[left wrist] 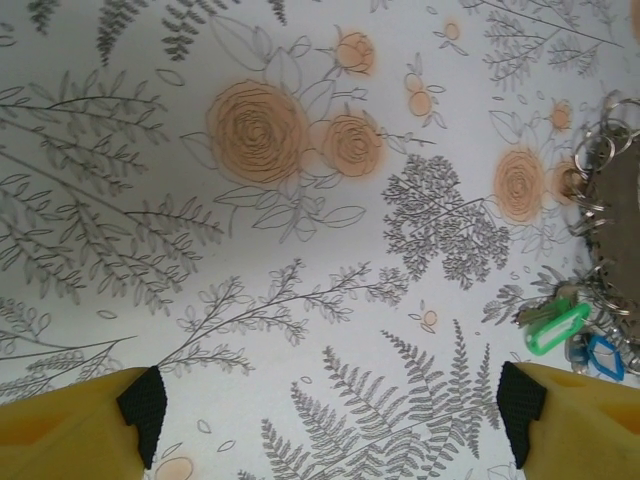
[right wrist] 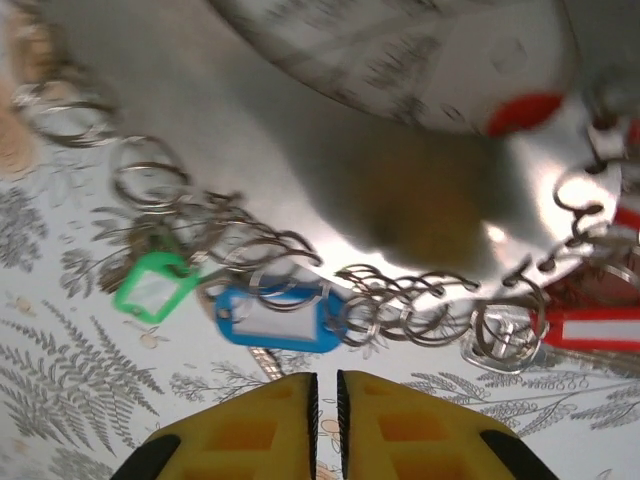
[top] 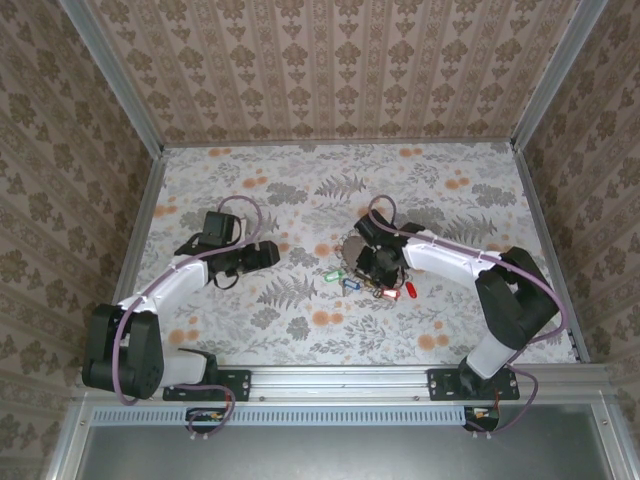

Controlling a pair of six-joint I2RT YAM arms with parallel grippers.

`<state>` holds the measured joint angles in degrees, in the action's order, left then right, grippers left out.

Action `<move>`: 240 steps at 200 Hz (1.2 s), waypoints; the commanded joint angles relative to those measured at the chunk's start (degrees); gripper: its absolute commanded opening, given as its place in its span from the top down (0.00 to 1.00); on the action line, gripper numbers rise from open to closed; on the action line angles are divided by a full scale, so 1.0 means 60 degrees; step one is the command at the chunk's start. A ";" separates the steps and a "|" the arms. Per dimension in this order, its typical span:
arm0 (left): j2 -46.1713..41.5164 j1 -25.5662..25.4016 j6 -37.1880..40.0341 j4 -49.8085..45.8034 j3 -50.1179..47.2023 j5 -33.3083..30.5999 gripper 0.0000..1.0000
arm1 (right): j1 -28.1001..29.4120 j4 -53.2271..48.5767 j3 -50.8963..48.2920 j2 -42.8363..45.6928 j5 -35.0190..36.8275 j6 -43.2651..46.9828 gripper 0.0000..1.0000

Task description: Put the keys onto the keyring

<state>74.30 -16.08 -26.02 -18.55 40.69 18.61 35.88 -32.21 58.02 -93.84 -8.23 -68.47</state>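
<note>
The keyring (right wrist: 420, 200) is a wide, dull grey-brown loop, blurred here, with several small wire rings hanging along its rim. The keys lie at its near edge: a green-tagged one (right wrist: 152, 287), a blue one (right wrist: 278, 317) and a red one (right wrist: 598, 328). My right gripper (right wrist: 326, 385) hovers just in front of the blue tag, its yellow fingers (right wrist: 400, 430) almost touching and nothing between them. From above, the right gripper (top: 368, 268) is over the keyring (top: 357, 247). My left gripper (left wrist: 332, 400) stands open above bare tablecloth, left of the green key (left wrist: 556, 326) and the keyring (left wrist: 620, 200).
The floral tablecloth (top: 300, 190) covers the whole table. Patterned walls with metal rails (top: 140, 240) close it in at the left, back and right. Free room lies between the left gripper (top: 272, 254) and the keys (top: 345, 280).
</note>
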 commanded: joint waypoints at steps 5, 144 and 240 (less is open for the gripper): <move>-0.0077 -0.0111 0.0138 0.0245 0.0161 0.0283 0.13 | 0.0254 0.0907 -0.0333 -0.0020 -0.0250 -0.2188 0.81; -0.0548 -0.0382 0.0488 -0.0098 0.0053 -0.0359 0.19 | 0.0257 0.0723 -0.0279 -0.0757 0.1153 -0.2679 0.75; -0.0631 -0.0382 0.0541 -0.0260 0.0031 -0.0524 0.16 | -0.0360 -0.0746 -0.0611 0.0081 0.1771 -0.1575 0.80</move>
<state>71.83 -17.98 -24.14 -18.00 40.69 16.29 36.27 -30.63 56.07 -95.98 -0.21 -81.93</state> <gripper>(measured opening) 0.843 0.190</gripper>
